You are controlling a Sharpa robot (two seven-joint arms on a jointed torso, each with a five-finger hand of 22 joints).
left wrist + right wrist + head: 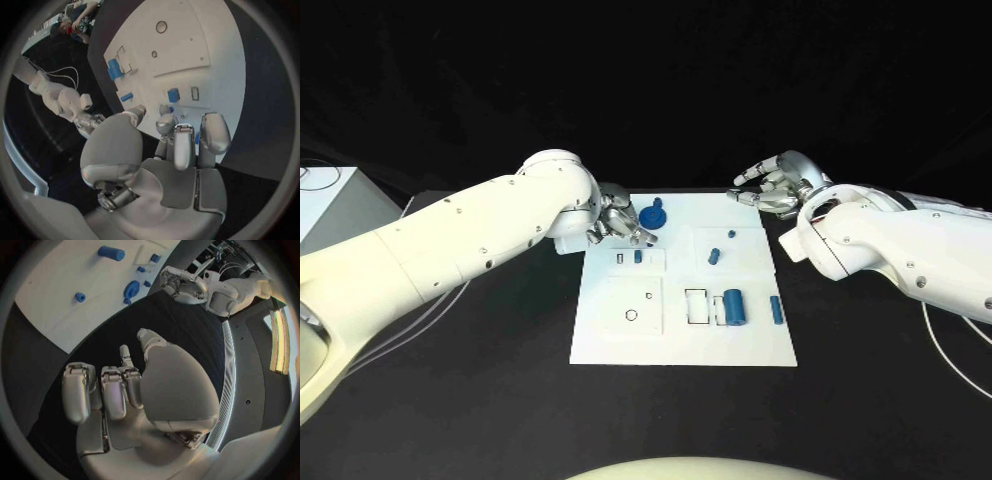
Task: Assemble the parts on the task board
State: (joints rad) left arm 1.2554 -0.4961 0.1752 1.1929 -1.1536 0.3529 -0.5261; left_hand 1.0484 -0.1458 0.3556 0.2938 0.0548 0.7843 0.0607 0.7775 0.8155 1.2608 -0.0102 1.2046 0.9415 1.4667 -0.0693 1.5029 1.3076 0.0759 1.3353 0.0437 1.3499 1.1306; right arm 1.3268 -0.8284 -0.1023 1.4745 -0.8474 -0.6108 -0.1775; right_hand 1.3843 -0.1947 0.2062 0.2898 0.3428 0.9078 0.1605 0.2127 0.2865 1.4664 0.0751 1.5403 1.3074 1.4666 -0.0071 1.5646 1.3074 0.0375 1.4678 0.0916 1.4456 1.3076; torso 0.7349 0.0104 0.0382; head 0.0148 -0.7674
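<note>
Parts (733, 305) lay scattered on the task board (620, 345), looking light, stiff and slick, best pinched across their sides, while left robot hand (620, 224) and right robot hand (773, 186) hovered empty, fingers loosely curled.

Robotics lab: black table (473, 400), white task board (682, 340), cabling.
</note>
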